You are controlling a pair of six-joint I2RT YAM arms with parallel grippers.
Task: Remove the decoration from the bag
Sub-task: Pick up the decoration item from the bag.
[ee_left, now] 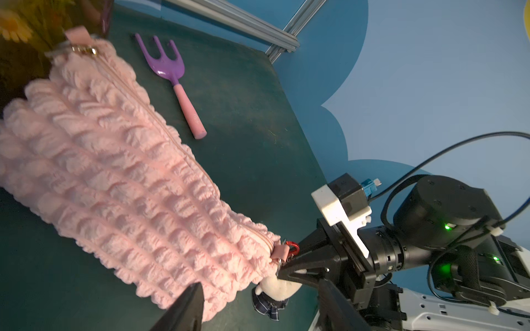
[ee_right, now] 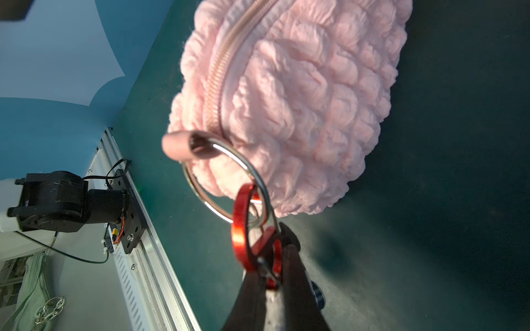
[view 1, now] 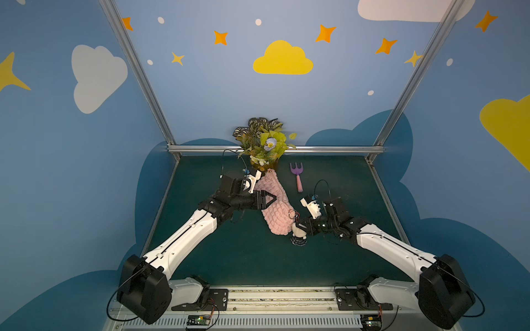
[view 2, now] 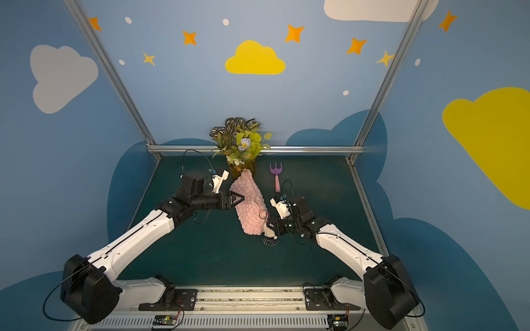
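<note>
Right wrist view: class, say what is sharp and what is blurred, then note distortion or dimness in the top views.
In the right wrist view the red clip and pink tab nearest the lens are blurred; the bag behind them is sharper, with shadow on the table beyond. In both top views the frame posts splay outward and the table looks dim.

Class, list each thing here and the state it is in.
bag: zipped shut, lying flat
decoration: attached to bag
red clip: hooked on ring
right gripper: shut on red clip
left gripper: open, above bag
garden fork: lying flat
flower vase: upright
</note>
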